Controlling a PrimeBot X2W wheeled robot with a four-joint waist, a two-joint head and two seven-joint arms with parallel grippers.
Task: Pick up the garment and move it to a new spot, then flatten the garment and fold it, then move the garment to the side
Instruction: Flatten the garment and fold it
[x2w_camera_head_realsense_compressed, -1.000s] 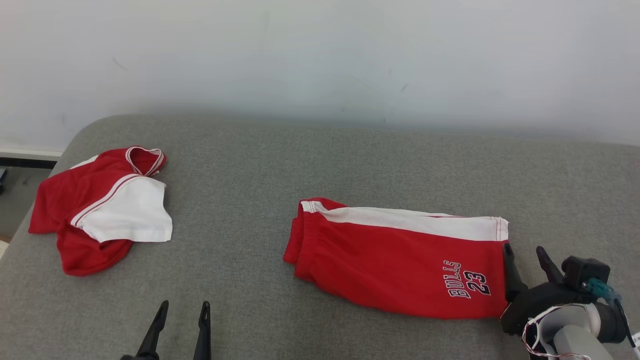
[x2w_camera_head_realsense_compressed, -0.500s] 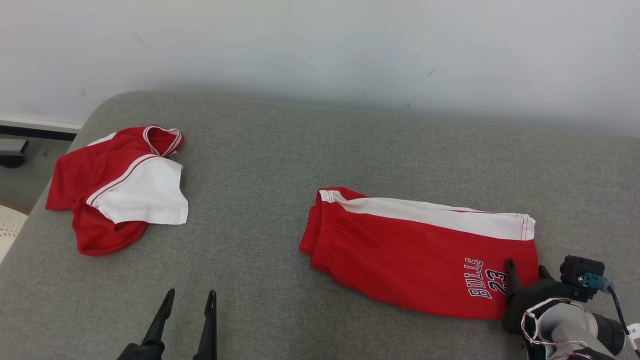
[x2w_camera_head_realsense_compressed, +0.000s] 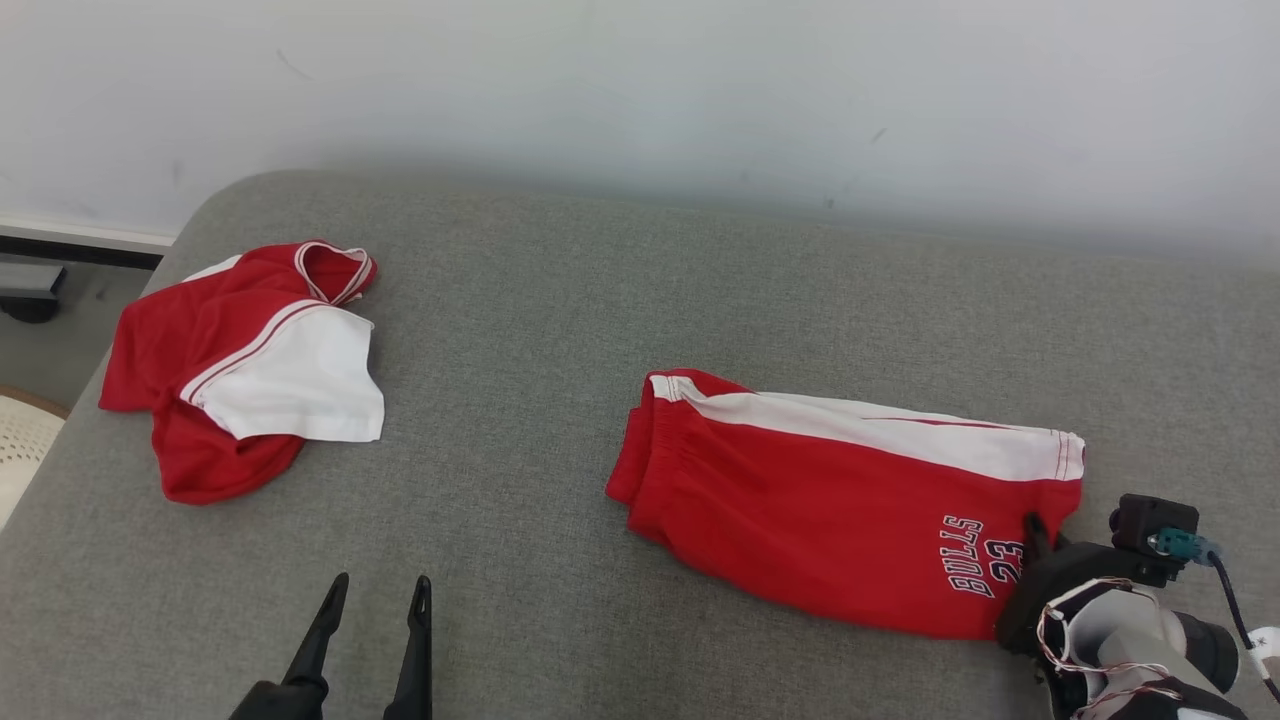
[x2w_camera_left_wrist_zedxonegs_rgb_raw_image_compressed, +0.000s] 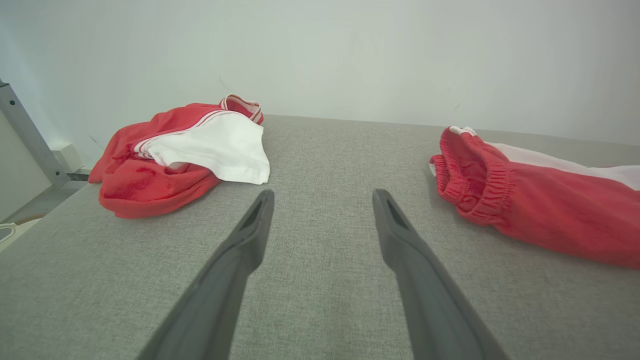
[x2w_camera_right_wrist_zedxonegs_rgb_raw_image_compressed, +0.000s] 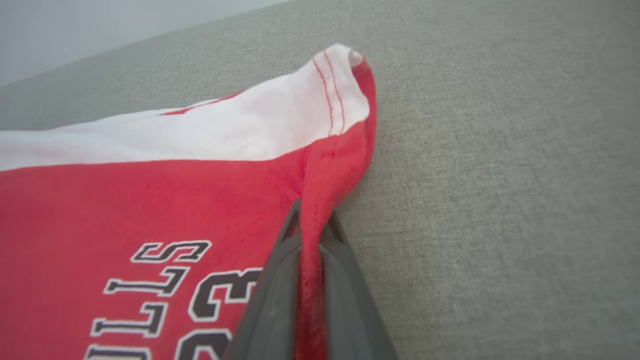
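Shorts (x2w_camera_head_realsense_compressed: 820, 500) hem now pinched by right fingers (x2w_camera_right_wrist_zedxonegs_rgb_raw_image_compressed: 270, 300), open a second ago; left fingers (x2w_camera_left_wrist_zedxonegs_rgb_raw_image_compressed: 240, 260) spread

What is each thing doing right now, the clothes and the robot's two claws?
Shorts: lying flat on the grey cushion, one hem pinched.
Shirt: crumpled in a heap, untouched.
Left gripper: open, holding nothing.
Right gripper: shut on the shorts' hem.

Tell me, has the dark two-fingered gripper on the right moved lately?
Yes. The right gripper has slid left onto the red-and-white basketball shorts, judged against their printed 23; its fingers, earlier beside the hem, now pinch it.
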